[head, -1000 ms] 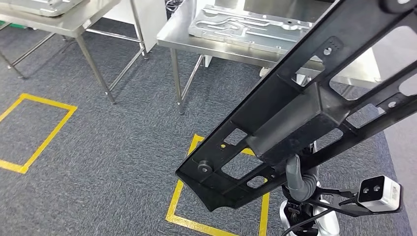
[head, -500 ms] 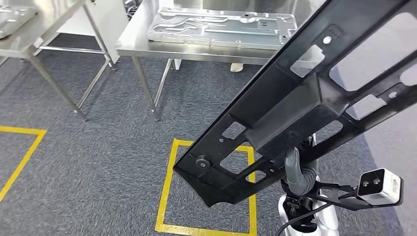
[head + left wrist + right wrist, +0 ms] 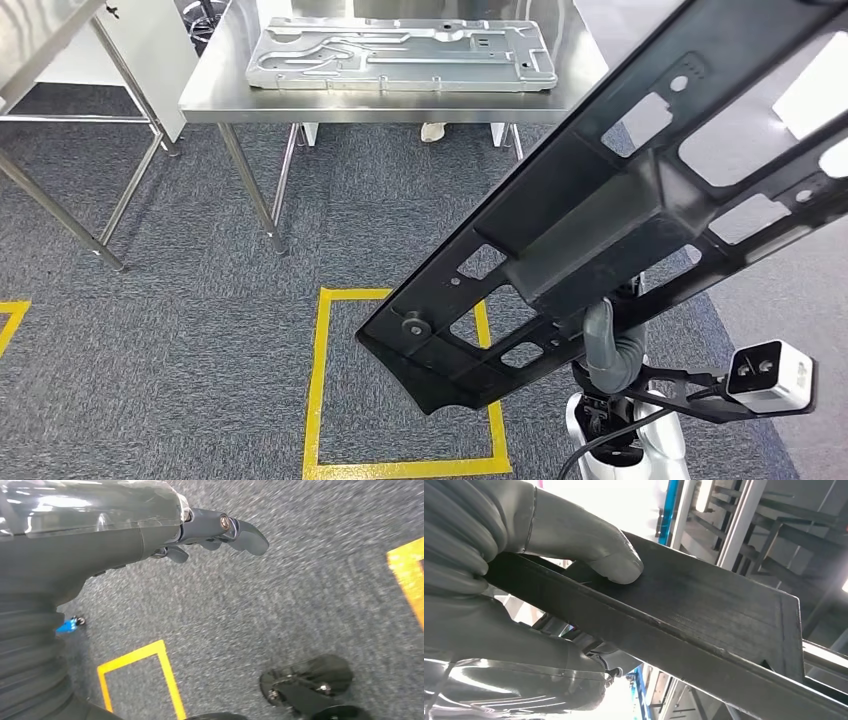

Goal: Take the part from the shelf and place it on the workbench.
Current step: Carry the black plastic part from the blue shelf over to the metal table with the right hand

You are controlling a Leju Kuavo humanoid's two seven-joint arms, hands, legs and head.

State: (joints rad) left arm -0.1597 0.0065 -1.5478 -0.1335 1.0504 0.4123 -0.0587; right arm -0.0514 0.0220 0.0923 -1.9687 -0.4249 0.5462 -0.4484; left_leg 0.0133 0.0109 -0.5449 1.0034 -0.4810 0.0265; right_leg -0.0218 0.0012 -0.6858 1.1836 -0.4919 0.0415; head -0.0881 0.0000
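A long black part (image 3: pixel 600 230) with several cut-outs crosses the head view on a slant, from the lower middle up to the top right. My right hand (image 3: pixel 605 355) grips it from below near its middle. In the right wrist view the thumb (image 3: pixel 609 555) presses on the flat black face of the part (image 3: pixel 704 610). The steel workbench (image 3: pixel 400 103) stands ahead at the top, with a large grey metal plate (image 3: pixel 400 52) lying on it. My left hand (image 3: pixel 200 530) hangs over the carpet with nothing in it.
A second steel table (image 3: pixel 40 30) stands at the far left, its legs reaching onto the grey carpet. A yellow taped square (image 3: pixel 320 400) marks the floor in front of the workbench. A shoe (image 3: pixel 433 130) shows under the workbench's far side.
The whole picture has shifted: the camera has turned, and the workbench now sits further left and squarer ahead. The black part stays in my right hand.
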